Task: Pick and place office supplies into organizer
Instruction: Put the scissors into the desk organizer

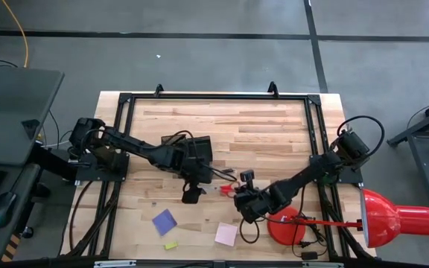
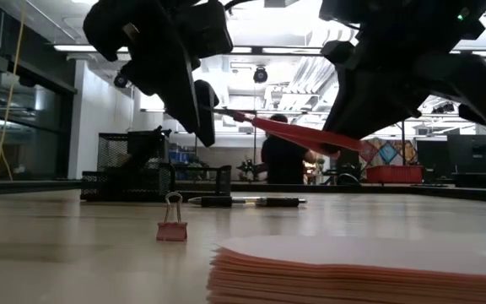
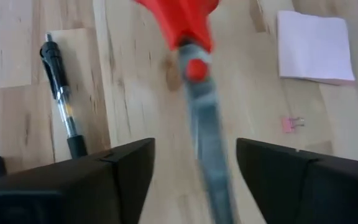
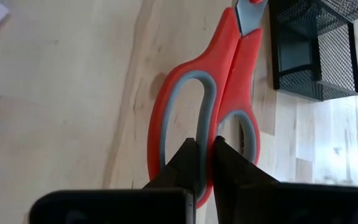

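- Right gripper [image 4: 204,163] is clamped shut on the handle of the red-handled scissors [image 4: 211,102], holding them off the table at mid-table.
- Left gripper [image 3: 194,180] has its fingers apart on either side of the scissor blade, not pressing it.
- Beside the blade end stands the black mesh organizer [image 4: 316,46].
- On the wood lie a pen [image 3: 61,102], a pink note pad [image 3: 316,46] and a small pink binder clip [image 2: 172,228].

I saw pale, matt wood planks on the worktop [image 1: 259,126]. The scissors [image 4: 211,106] had smooth red plastic handles with grey lining and dull metal blades. The organizer [image 4: 316,50] was black wire mesh; my fingers [image 3: 104,180] looked matt black plastic.
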You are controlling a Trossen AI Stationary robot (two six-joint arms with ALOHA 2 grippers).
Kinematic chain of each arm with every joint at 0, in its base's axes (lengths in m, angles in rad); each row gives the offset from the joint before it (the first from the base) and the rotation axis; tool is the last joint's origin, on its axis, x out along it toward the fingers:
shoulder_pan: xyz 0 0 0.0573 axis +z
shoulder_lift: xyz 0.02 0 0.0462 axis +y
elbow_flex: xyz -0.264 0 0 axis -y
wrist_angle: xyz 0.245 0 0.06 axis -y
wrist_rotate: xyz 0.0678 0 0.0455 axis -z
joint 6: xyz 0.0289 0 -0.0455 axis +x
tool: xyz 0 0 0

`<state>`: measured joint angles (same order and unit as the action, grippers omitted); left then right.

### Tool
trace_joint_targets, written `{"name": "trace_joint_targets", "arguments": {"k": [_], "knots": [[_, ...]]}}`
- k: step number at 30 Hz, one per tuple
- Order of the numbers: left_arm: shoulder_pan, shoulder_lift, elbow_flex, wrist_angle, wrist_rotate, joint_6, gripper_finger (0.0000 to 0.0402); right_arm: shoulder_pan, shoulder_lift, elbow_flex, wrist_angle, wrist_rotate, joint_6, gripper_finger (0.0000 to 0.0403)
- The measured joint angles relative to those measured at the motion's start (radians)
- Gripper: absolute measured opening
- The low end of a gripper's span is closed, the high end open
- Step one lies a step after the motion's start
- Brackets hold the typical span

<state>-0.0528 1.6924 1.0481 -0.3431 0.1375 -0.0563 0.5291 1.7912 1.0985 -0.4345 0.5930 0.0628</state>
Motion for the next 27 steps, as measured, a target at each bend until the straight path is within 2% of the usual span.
{"name": "trace_joint_targets", "arguments": {"k": [6, 14, 20, 24, 27], "knots": [[0.000, 0.000, 0.000, 0.003, 0.037, -0.023, 0.0118, -0.007, 0.000, 0.000, -0.001, -0.014, -0.001, 0.0005], [0.001, 0.000, 0.000, 0.001, 0.031, -0.041, 0.0017, -0.007, -0.001, 0.000, -0.001, -0.013, 0.003, 0.0006], [0.000, 0.000, 0.000, -0.002, 0.028, -0.057, 0.0031, -0.007, -0.001, 0.000, -0.001, -0.012, 0.000, 0.0007], [0.001, 0.000, 0.000, -0.004, 0.027, -0.079, 0.0013, -0.007, -0.001, 0.000, -0.013, 0.001, 0.013, 0.0017], [0.001, 0.000, 0.000, -0.005, 0.025, -0.080, 0.0019, -0.008, -0.001, 0.000, -0.021, 0.005, 0.020, 0.0015]]}}
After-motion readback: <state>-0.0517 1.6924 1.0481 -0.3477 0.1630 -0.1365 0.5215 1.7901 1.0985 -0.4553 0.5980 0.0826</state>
